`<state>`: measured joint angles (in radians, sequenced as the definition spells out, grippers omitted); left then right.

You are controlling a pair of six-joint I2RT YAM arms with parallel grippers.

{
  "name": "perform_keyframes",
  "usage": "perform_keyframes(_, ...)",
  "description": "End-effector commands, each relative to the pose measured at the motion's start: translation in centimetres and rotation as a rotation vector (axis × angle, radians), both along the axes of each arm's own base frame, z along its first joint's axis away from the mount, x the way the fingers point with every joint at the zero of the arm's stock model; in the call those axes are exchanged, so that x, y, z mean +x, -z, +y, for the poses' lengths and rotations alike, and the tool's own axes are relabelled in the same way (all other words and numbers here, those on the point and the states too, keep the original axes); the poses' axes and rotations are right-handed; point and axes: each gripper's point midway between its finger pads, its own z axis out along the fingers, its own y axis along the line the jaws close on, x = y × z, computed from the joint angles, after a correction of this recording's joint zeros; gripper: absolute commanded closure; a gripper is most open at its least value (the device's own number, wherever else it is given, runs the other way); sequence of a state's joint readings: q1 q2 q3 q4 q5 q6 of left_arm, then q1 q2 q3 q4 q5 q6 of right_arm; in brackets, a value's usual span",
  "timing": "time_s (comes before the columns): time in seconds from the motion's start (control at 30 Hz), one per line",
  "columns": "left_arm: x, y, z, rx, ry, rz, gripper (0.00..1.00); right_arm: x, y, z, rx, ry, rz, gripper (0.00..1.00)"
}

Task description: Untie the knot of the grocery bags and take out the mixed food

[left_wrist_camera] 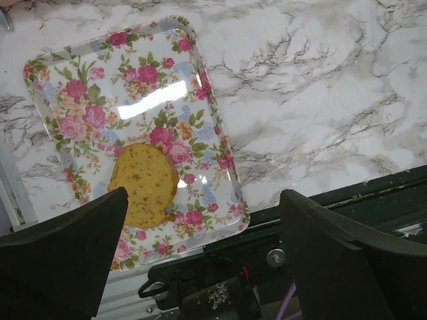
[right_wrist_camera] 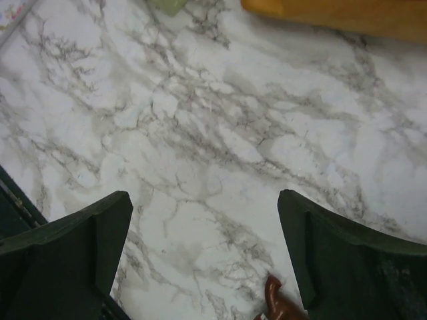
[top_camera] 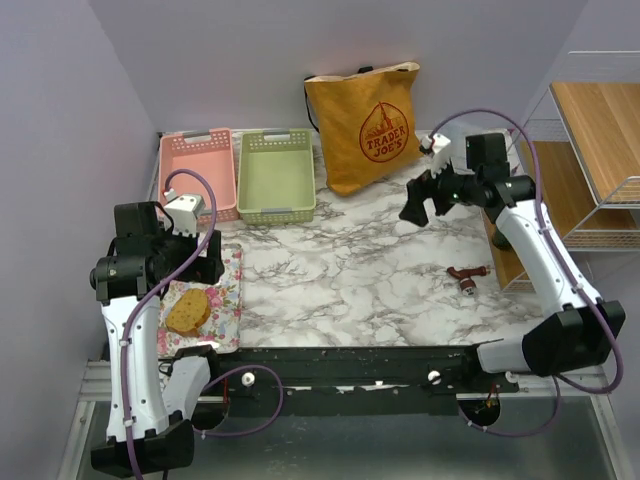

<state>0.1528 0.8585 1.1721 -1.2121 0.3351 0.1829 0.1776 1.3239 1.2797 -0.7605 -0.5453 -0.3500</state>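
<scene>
We see the mustard-yellow tote (top_camera: 366, 125) standing upright at the back edge of the marble counter (top_camera: 340, 270), its red round logo facing us. In the back-left corner a pink basket (top_camera: 197, 172) and a green basket (top_camera: 275, 173) sit side by side. At the front-left corner lies a floral tray (top_camera: 225, 290) with a browned bread slice (top_camera: 187, 311) on it, and the left arm (top_camera: 135, 262) is above it. The right gripper (top_camera: 418, 203) hangs over the counter just beside the tote, fingers apart. A small reddish-brown object (top_camera: 466, 275) lies near the right edge.
</scene>
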Motion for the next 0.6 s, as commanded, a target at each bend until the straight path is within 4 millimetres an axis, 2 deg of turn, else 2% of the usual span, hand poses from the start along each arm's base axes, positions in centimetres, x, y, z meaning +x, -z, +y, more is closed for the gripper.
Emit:
perform_keyframes(0.0,0.2,-1.7,-1.7,-0.058,0.090,-0.046,0.01,7.6,-5.3,1.0,0.030,0.040,-0.170,0.00)
perform_keyframes(0.03,0.2,-1.8,-2.0,-0.069,0.111,-0.044,0.01,9.8,-7.4,1.3,0.050,0.062,-0.219,0.00)
perform_keyframes(0.13,0.3,-1.8,-2.6,-0.099,0.147,-0.018,0.01,15.8,-11.4,2.5,0.118,0.099,-0.313,0.00)
perform_keyframes(0.27,0.1,-1.1,-2.7,-0.112,0.144,0.022,0.01,22.4,-13.6,3.3,0.145,0.143,-0.459,0.00)
perform_keyframes(0.4,-0.2,-0.4,-2.2,-0.081,0.125,0.026,0.01,27.4,-14.5,2.8,0.132,0.205,-0.613,0.00)
perform_keyframes(0.57,-0.7,-0.6,-2.0,-0.057,0.137,0.003,0.02,31.0,-12.3,2.9,0.032,0.160,-0.710,0.00)
